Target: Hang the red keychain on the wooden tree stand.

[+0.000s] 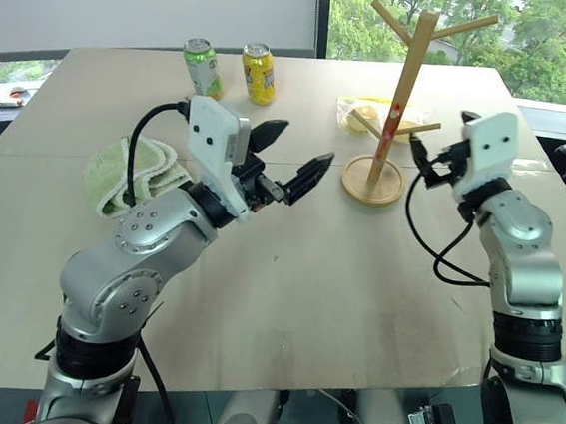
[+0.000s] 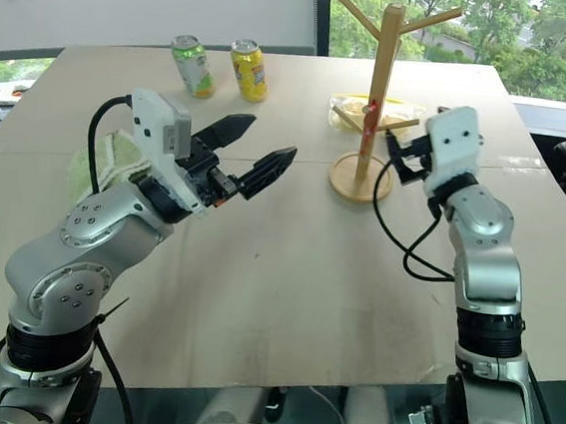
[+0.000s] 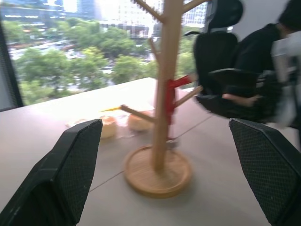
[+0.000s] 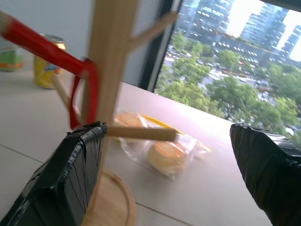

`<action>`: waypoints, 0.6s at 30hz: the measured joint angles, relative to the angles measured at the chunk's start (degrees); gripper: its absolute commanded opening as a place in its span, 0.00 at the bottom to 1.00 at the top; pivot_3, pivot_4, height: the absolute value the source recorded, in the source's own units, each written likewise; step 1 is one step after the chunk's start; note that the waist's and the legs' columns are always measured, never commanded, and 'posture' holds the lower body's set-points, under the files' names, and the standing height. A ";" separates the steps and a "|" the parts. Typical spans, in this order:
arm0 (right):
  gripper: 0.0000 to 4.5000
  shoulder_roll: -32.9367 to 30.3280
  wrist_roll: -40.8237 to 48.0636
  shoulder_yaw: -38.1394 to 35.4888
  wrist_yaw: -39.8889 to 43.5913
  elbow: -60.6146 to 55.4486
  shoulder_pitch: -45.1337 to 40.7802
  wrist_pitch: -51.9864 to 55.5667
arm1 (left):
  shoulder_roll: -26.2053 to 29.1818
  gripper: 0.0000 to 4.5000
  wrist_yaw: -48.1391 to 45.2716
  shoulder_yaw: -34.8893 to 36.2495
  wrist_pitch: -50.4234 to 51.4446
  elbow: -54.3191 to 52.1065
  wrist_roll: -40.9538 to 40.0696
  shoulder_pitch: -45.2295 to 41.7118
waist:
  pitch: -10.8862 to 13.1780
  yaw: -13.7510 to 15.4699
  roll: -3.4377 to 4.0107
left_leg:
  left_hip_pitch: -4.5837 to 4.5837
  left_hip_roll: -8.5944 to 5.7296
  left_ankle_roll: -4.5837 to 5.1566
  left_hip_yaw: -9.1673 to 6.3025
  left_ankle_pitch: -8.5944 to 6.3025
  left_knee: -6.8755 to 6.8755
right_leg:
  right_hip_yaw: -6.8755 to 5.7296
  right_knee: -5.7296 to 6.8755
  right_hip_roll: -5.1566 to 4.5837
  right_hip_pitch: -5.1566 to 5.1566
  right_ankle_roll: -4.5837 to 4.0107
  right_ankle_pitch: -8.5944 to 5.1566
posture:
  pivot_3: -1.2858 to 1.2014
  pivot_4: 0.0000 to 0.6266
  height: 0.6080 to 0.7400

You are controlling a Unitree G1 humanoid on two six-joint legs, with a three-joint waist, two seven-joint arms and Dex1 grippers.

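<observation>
The wooden tree stand (image 1: 408, 89) rises from its round base (image 1: 373, 184) at the far middle of the table. The red keychain (image 4: 89, 89) hangs from a middle peg, its loop against the pole; it also shows as the red keychain (image 3: 170, 96) and as a small red spot (image 1: 397, 111). My right gripper (image 1: 427, 158) is open just to the right of the pole, holding nothing. My left gripper (image 1: 304, 146) is open above the table to the left of the stand, pointing toward it, with nothing between its fingers.
A green can (image 1: 204, 67) and a yellow can (image 1: 259, 72) stand at the table's far left. A clear bag of buns (image 4: 162, 153) lies behind the stand. A green cloth (image 1: 131, 177) lies by my left arm. A person (image 3: 254, 56) sits beyond the table's right edge.
</observation>
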 measured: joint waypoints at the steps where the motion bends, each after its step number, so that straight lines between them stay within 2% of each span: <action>1: 1.00 0.75 1.74 -2.70 -0.41 0.64 1.46 -1.16 | -1.49 1.00 0.94 -1.03 -2.03 1.14 3.08 1.63 | -0.04 0.05 -0.01 | 0.09 0.00 0.00 0.04 0.00 -0.01 | 0.03 0.00 0.00 0.07 -0.01 0.00 | 0.52 0.24 1.00; 4: 1.00 2.09 5.40 -9.41 -1.46 3.68 6.72 -5.65 | -5.42 1.00 3.27 -3.17 -8.26 7.99 11.45 8.01 | -0.04 0.16 -0.01 | 0.11 0.01 0.01 0.17 -0.01 -0.09 | 0.11 -0.04 0.00 0.05 -0.02 0.00 | 0.52 0.24 1.00; 6: 1.00 2.22 6.18 -11.24 -1.02 6.20 10.73 -8.74 | -9.56 1.00 5.14 -2.73 -12.92 15.01 16.24 11.27 | -0.04 0.10 -0.01 | 0.11 0.04 0.02 0.28 -0.01 -0.10 | 0.19 -0.02 0.01 -0.02 -0.01 0.01 | 0.52 0.24 1.00; 10: 1.00 2.28 6.94 -10.38 1.27 9.56 12.88 -12.32 | -13.24 1.00 6.89 -2.28 -20.39 20.60 21.71 12.62 | -0.02 -0.44 -0.01 | 0.15 0.13 0.02 0.35 -0.01 -0.07 | 0.22 0.01 0.06 -0.02 -0.02 0.01 | 0.52 0.24 1.00; 14: 1.00 2.24 7.54 -9.26 4.21 14.01 14.22 -17.61 | -15.88 1.00 9.18 1.13 -27.76 26.04 25.93 13.55 | -0.04 -0.35 -0.02 | 0.15 0.13 0.02 0.35 -0.01 -0.07 | 0.22 0.00 0.05 -0.02 -0.01 0.02 | 0.52 0.24 1.00; 18: 1.00 2.11 7.53 -8.38 6.66 20.07 15.32 -21.75 | -17.89 1.00 10.46 2.90 -31.90 28.98 28.50 15.22 | -0.03 -0.12 -0.02 | 0.11 0.09 0.03 0.38 -0.02 -0.04 | 0.22 -0.02 -0.01 -0.02 0.01 0.04 | 0.52 0.24 1.00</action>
